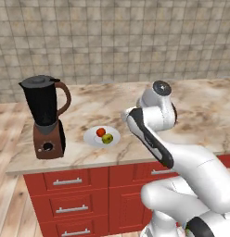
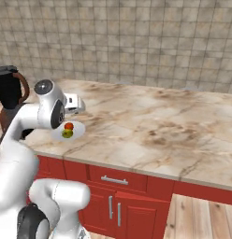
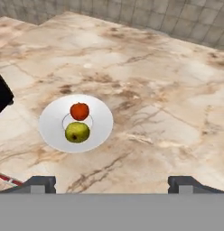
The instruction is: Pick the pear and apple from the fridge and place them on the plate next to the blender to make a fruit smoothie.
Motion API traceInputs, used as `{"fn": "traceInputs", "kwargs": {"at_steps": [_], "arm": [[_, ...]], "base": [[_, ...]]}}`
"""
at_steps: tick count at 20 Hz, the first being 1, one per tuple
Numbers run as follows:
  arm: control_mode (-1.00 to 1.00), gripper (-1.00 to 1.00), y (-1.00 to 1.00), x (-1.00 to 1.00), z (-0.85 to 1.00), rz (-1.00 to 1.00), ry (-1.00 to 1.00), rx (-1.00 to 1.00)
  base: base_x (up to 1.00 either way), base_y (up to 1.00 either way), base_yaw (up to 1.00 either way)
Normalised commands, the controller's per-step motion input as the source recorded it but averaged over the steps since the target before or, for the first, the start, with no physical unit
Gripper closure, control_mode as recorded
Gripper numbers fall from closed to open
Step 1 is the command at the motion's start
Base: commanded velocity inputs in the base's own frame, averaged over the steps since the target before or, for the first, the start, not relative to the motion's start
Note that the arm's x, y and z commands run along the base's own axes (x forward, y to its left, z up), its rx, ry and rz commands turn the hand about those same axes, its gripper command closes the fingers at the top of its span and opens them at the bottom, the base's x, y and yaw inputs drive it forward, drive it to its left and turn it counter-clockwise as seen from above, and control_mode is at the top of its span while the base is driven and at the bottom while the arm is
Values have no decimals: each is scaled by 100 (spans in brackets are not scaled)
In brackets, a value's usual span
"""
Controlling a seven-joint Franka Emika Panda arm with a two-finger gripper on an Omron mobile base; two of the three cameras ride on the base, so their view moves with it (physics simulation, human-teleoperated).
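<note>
Pear (image 3: 77, 131) and apple (image 3: 79, 111) both sit on the white plate (image 3: 50, 124), touching or all but touching at its middle. From the left base camera the apple (image 1: 101, 132) lies to the left and slightly farther back, while the pear (image 1: 107, 138) is nearer the counter's front edge. The plate (image 1: 91, 136) rests on the marble counter (image 1: 200, 125), just to the right of the blender (image 1: 44, 115), with a strip of bare stone between them. That blender stands upright near the counter's left end, its brown handle turned toward the plate and the round knob on its base facing the front.

Over the plate's near right side the gripper (image 3: 111, 180) hangs in the air, clear of both fruits and of the plate. Its two dark fingertips (image 3: 40, 182) stand wide apart at the bottom of the hand camera's picture, with nothing between them. Seen from the right base camera, the plate (image 2: 78, 132) shows just past the arm's wrist, the apple (image 2: 68, 126) above the pear (image 2: 67, 134). Red drawers (image 1: 68, 183) run below the counter, and a tiled wall (image 1: 135, 37) rises behind it.
</note>
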Motion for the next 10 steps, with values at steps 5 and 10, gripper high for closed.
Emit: {"fn": "traceInputs", "kwargs": {"at_steps": [5, 10], "arm": [[-100, -100, -52, -100, 100, 0, -19, 0], [-100, -100, -63, -100, 100, -6, -8, 0]], "base": [[0, 0, 0], [0, 0, 0]]}}
